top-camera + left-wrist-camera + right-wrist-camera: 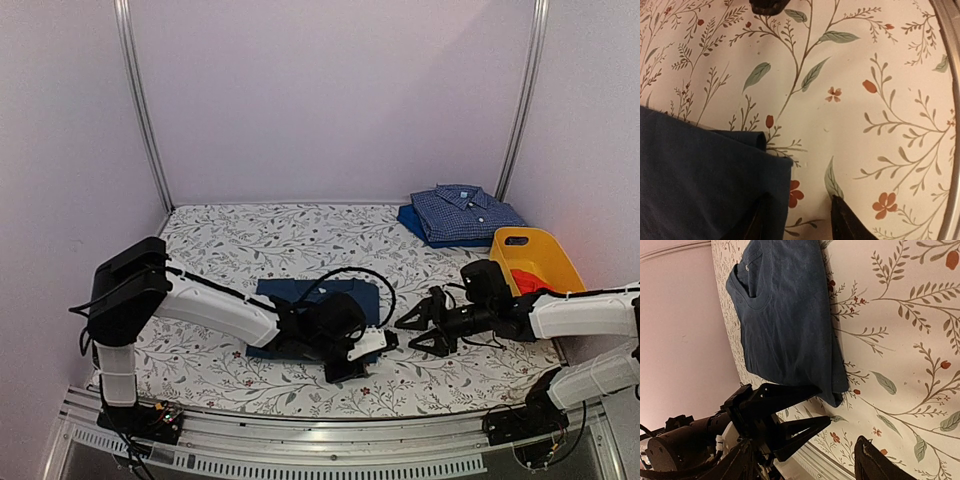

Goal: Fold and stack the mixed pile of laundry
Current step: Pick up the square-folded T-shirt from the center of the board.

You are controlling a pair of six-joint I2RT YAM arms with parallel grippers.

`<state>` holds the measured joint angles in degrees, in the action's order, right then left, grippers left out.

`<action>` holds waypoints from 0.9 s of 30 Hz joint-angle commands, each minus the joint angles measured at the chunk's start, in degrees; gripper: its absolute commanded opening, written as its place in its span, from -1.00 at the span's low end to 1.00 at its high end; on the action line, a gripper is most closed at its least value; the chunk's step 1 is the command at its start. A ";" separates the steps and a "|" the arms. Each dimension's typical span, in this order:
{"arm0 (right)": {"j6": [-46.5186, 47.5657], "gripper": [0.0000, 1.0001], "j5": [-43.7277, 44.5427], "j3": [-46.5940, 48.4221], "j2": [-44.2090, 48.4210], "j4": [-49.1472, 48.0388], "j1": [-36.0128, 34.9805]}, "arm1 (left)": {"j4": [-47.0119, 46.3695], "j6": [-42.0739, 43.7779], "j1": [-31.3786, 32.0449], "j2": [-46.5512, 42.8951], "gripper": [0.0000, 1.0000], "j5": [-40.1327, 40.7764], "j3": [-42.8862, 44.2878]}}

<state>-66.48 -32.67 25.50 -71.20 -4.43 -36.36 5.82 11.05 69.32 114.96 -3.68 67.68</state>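
A folded dark navy T-shirt lies on the floral cloth in the middle of the table. My left gripper [352, 358] sits low at its near right corner. In the left wrist view one finger [757, 225] rests over the navy fabric [700, 175] and the other finger [847, 222] stands on the bare floral cloth. The jaws are apart and the fabric's edge runs between them. My right gripper [408, 335] hovers open just right of that corner, holding nothing. Its wrist view shows the T-shirt and the left gripper [825, 403] at its corner.
A folded blue small-check shirt [465, 212] lies at the back right on a blue cloth. A yellow plastic basket [540, 255] stands at the right with a red-orange piece [530, 285] in it. The metal table rail [330, 445] runs along the near edge.
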 commanded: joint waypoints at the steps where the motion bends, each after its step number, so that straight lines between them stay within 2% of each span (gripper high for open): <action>1: -1.79 0.39 1.02 -0.65 0.84 -2.17 0.06 | -0.25 2.67 0.22 2.82 -0.19 2.19 2.36; 10: -3.23 0.49 -0.49 -0.79 -2.82 -6.84 -0.02 | -2.87 -0.95 -1.56 0.88 -1.00 -0.39 1.89; 18: -7.55 0.75 -1.93 0.01 -11.16 -17.10 -1.67 | -9.32 -6.03 -4.19 -6.49 -1.00 -5.11 -1.01; 24: -12.07 0.74 -0.34 2.23 -18.27 -26.42 -4.20 | -9.43 -6.56 -4.28 -7.21 -1.00 -5.82 -0.89; 27: -15.42 0.67 1.52 2.71 -21.30 -30.61 -4.74 | -9.83 -7.01 -4.42 -7.54 -1.00 -6.41 -0.88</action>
<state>-76.84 -33.36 26.39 -89.32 -26.17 -40.21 -1.48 5.30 65.32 109.08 -7.79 67.20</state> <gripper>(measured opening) 0.852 0.004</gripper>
